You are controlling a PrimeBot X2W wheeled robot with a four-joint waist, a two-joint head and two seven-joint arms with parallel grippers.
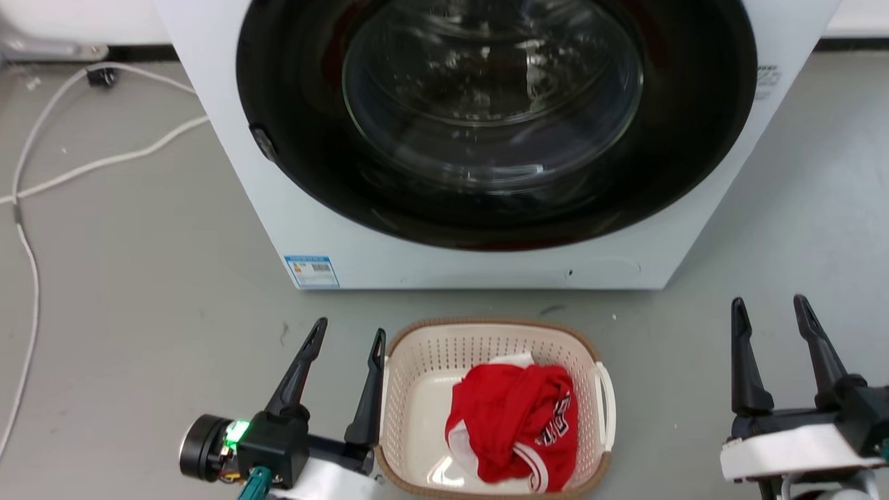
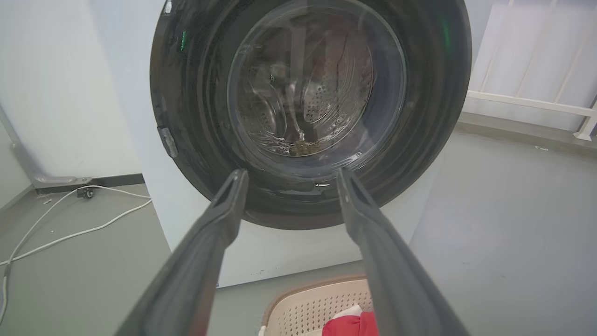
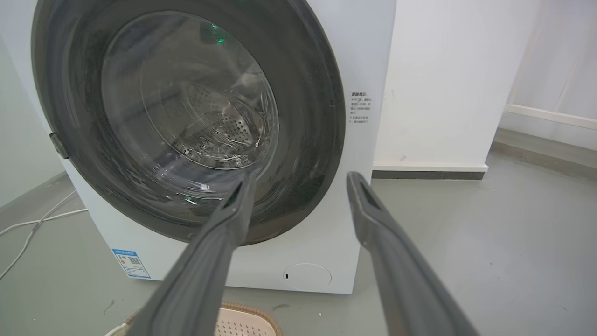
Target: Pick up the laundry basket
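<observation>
Nearest the robot, the left gripper (image 1: 350, 330) is held level, well above the grey floor (image 1: 139, 312). Its two dark fingers are spread apart and grasp nothing. Its inner finger overlaps the left rim of the laundry basket (image 1: 444, 354) in the head view, but it is well above the rim, not touching it.

The right gripper (image 1: 768, 302) is also spread wide and empty. It is well apart from the basket, out past the white handle (image 1: 605, 406) on the basket's right side.

The basket stands upright on the floor between the two grippers, much closer to the left one. It is cream plastic with perforated walls and a brown woven-look rim. A crumpled red garment (image 1: 514, 417) with white trim lies inside, toward the right wall.

Just beyond the basket stands a white front-loading washing machine (image 1: 361, 236). Its round door (image 1: 486, 90), dark-framed with a glass bowl, is closed. A blue label (image 1: 311, 271) sits at the lower left corner of its front.

Farther left, white cables (image 1: 104, 160) trail across the floor toward the wall.
</observation>
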